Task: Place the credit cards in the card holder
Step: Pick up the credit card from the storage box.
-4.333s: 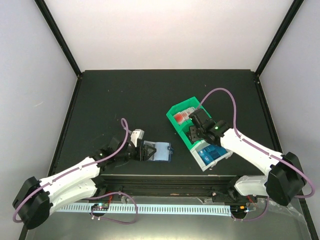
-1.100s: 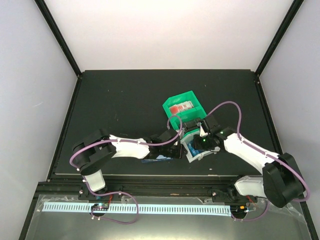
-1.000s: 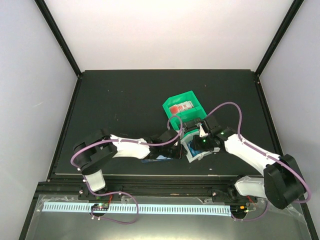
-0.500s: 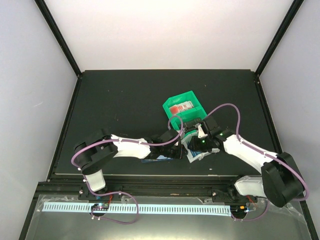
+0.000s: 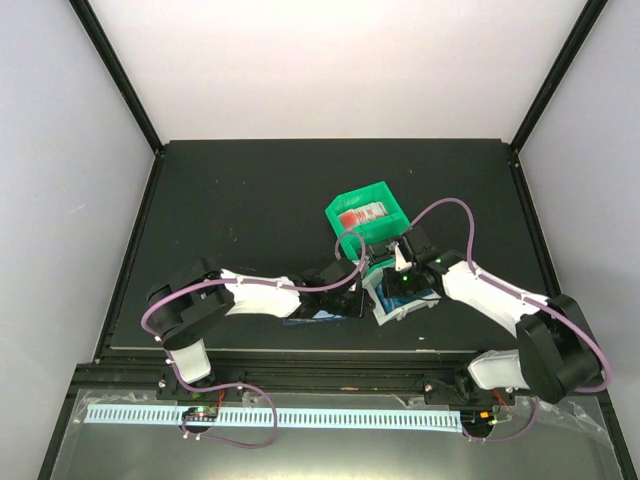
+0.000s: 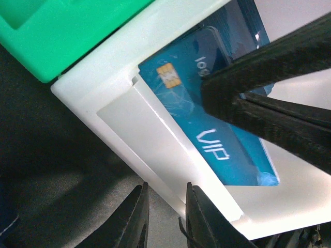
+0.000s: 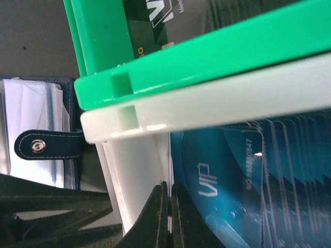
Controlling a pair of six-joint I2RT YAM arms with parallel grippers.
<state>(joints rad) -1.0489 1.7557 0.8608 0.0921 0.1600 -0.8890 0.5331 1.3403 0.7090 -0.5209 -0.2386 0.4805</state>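
Note:
Several blue credit cards [image 6: 207, 134] [image 7: 232, 175] [image 5: 408, 297] stand packed in a white bin [image 5: 390, 312] [image 6: 155, 134]. My right gripper [image 7: 169, 185] [image 5: 397, 283] reaches into that bin. Its fingers are pressed together at the stack's near end, beside the bin wall, with a thin card edge running between them. The navy card holder [image 7: 57, 144] [image 5: 305, 316] lies open just left of the bin, its clasp strap facing the bin. My left gripper [image 6: 166, 186] [image 5: 358, 295] sits low at the bin's outer wall. Its fingers are a narrow gap apart with the edge of that wall between them.
A green bin [image 5: 368, 195] [image 7: 207, 57] adjoins the white bin on the far side and holds red-and-white items [image 5: 362, 215]. Dark cards [image 7: 170, 20] stand in its nearer compartment. Both arms crowd the table's near middle, their cables looping over the bins.
My right gripper has shut in the white bin within the last half second. The left arm, earlier at the card holder, now stretches right to the bins, which have shifted left.

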